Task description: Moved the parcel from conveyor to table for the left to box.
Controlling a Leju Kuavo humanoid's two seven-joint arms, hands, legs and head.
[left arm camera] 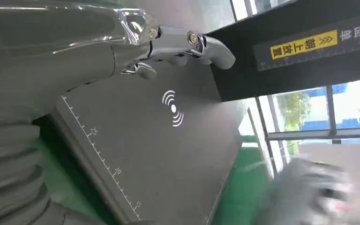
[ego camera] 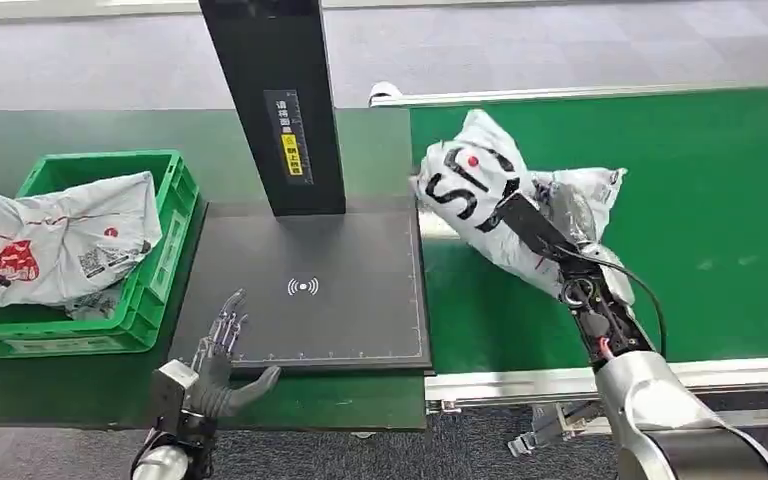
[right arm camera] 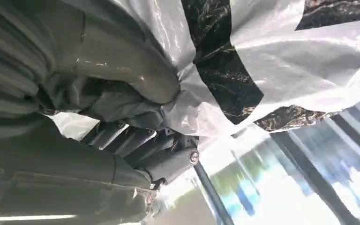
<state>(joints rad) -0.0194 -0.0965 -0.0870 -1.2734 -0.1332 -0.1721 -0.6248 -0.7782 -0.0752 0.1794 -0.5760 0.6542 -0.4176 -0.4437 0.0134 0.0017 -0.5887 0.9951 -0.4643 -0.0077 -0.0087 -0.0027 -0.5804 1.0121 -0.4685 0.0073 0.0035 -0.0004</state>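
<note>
A white plastic parcel [ego camera: 480,190] with black lettering and a red dot hangs above the conveyor's left end, near the black scan pad [ego camera: 305,290]. My right hand [ego camera: 540,235] grips it from below; in the right wrist view the thumb and fingers [right arm camera: 159,154] pinch crumpled white film of the parcel [right arm camera: 272,61]. My left hand [ego camera: 222,355] rests at the front left corner of the scan pad, fingers spread, holding nothing. The left wrist view shows its fingers [left arm camera: 187,44] over the pad's wireless symbol [left arm camera: 173,108], with the parcel a blur [left arm camera: 309,192].
A green crate [ego camera: 165,200] at the left holds another white parcel [ego camera: 55,240] with red print. A black post [ego camera: 275,100] with a yellow label rises behind the scan pad. The green conveyor belt [ego camera: 720,200] stretches to the right, edged by a silver rail [ego camera: 520,380].
</note>
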